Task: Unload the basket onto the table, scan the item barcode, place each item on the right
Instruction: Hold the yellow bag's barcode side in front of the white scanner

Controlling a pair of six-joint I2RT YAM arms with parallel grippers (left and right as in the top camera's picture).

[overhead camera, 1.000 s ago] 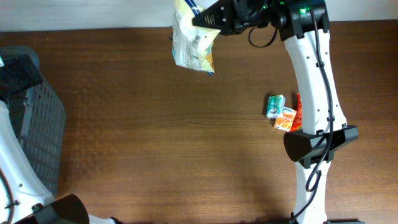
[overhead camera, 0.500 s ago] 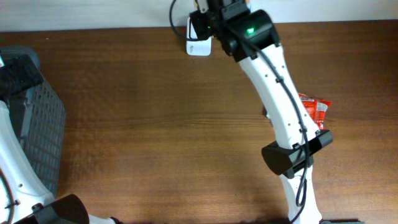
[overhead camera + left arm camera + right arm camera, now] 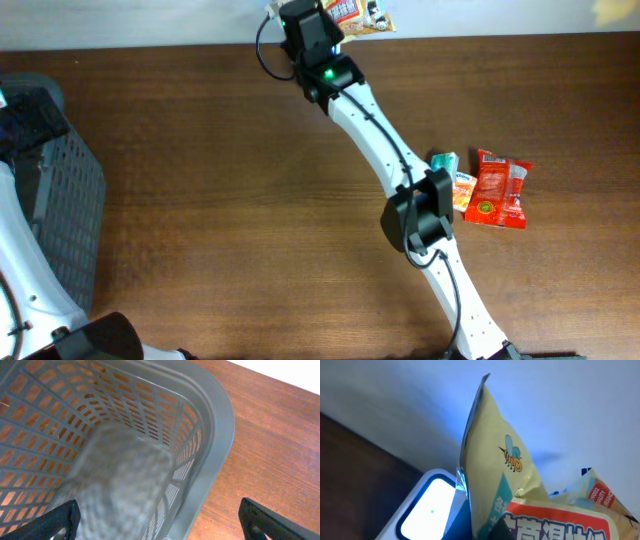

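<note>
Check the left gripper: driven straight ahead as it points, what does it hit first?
Probably the gray basket, its mesh wall dead ahead of the open left gripper; depth unclear.

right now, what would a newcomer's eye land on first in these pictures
The right arm stretched diagonally across the table to its far edge, holding a yellow snack bag at a scanner that glows white. Next, the red packet at the table's right side, and the grey basket at the left with the open left pincer above it.
</note>
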